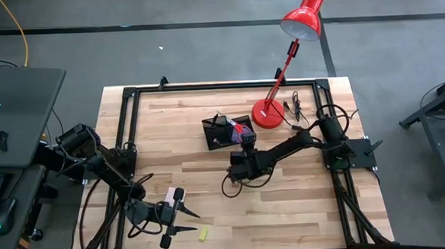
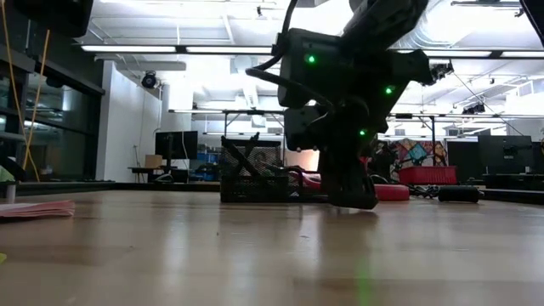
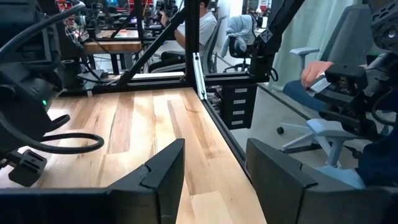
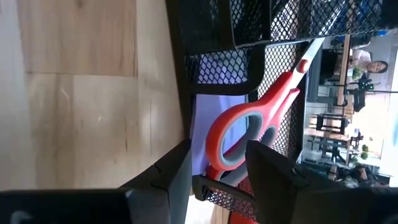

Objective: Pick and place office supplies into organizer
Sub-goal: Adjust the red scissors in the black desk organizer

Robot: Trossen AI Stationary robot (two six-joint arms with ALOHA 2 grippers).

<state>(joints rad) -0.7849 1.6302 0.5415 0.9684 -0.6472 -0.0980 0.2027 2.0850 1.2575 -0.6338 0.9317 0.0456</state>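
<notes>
The red-handled steel scissors (image 4: 261, 124) stand in the black mesh organizer (image 4: 217, 68) just ahead of the right gripper (image 4: 217, 168), whose fingers stand apart and empty; stiff, light, slippery-bladed, they are probably best pinched across a handle loop.

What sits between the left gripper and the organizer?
In the high view, only bare wood and the right arm's looping cable lie between the left gripper and the organizer; the pink pad sits beside that gripper.

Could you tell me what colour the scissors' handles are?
Red-orange with grey inner lining; clearest in the right wrist view.
</notes>
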